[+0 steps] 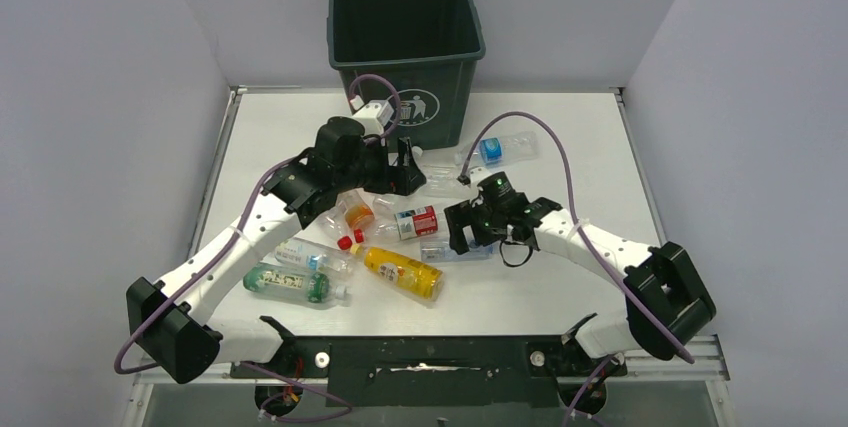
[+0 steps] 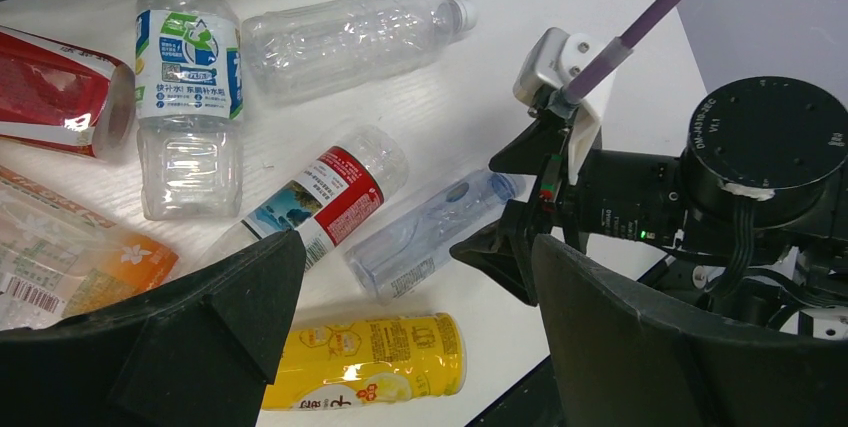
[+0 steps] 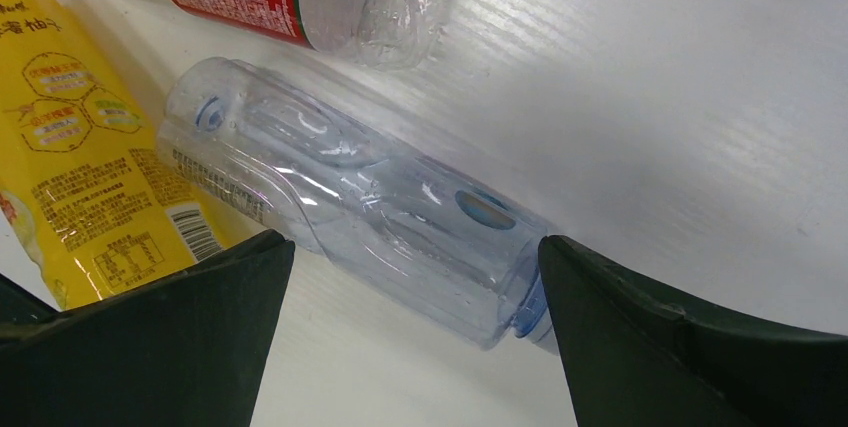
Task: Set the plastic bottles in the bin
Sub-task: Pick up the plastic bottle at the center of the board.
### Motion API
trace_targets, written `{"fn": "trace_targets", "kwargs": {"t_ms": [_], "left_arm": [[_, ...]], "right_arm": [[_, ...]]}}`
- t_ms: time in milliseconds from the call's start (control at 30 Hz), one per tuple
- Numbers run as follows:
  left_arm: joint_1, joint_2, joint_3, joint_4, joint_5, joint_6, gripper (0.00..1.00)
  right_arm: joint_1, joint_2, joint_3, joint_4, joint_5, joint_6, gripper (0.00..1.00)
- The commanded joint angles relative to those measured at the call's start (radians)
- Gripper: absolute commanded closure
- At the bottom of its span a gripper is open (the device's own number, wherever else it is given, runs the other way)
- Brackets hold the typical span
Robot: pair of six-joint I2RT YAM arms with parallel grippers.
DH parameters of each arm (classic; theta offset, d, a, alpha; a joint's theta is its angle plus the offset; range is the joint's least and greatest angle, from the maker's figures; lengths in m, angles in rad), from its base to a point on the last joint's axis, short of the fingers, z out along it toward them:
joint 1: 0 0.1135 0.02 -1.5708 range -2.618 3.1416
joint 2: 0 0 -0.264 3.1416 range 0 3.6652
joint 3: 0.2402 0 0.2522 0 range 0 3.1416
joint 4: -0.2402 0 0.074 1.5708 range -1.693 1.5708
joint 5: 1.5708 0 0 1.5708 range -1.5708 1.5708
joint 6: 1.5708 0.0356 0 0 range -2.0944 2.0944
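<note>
Beneath both pincers spread the white counter (image 1: 570,137), and just beyond the left pincer (image 1: 408,169) the dark green bin (image 1: 405,42) stood upright at the counter's far edge. Below and on the near side of that pincer, whose jaws were spread with nothing between them, the plastic bottles (image 1: 312,257) lay scattered on their sides, among them a yellow-labelled bottle (image 1: 402,271), a green-labelled bottle (image 1: 290,284) and a red-labelled bottle (image 1: 418,221). The right pincer (image 3: 410,267) was spread wide too, straddling a clear blue-capped bottle (image 3: 360,197) that lay on the counter across the gap between its fingers, with neither finger seen touching it.
</note>
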Motion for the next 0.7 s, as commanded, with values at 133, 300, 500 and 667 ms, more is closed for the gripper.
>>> {"fn": "trace_targets", "kwargs": {"t_ms": [133,300,500,667], "left_arm": [[-0.010,0.005,0.022,0.053,0.006,0.002,0.15],[-0.013,0.010,0.019,0.056,0.007,0.002,0.15],[-0.016,0.013,0.019,0.057,0.008,0.004,0.15],[-0.021,0.017,0.017,0.062,0.011,0.004,0.15]], "right_arm": [[0.035,0.027,-0.019,0.070,0.018,0.009,0.01],[0.063,0.017,-0.042,0.057,0.052,0.049,0.06],[0.094,-0.026,-0.082,0.028,0.093,0.106,0.16],[0.111,-0.059,-0.098,0.007,0.111,0.150,0.21]]}}
